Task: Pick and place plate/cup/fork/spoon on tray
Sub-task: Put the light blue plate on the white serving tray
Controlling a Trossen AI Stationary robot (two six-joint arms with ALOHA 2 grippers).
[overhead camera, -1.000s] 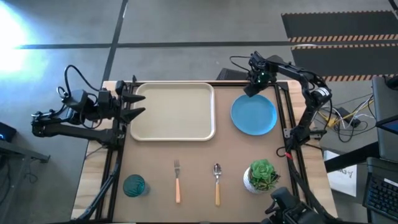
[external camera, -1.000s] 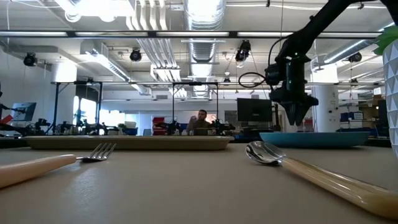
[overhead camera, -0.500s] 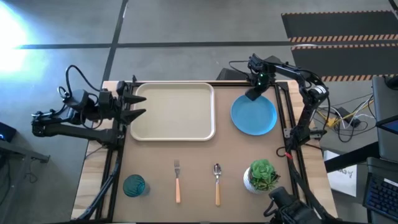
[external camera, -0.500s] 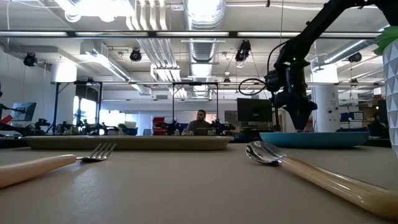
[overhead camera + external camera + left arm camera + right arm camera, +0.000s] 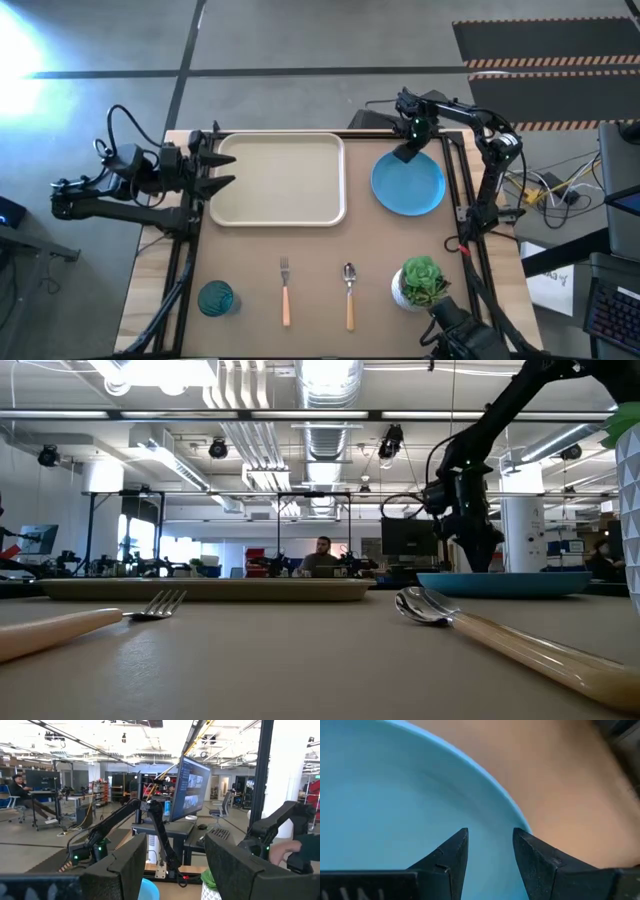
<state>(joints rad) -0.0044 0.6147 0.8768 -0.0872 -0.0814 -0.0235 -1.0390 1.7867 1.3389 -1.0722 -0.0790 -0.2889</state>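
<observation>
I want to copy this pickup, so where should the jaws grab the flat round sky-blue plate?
Take the flat round sky-blue plate at its raised rim, coming from above at the far edge. It lies flat on the table, so only the thin rim fits between open jaws, one inside, one outside.

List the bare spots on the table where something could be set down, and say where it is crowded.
Free: the whole inside of the tray; the strip between the tray and the fork and spoon. Crowded: the near edge, with cup, fork, spoon and plant; and the plate, where the right gripper hangs open.
</observation>
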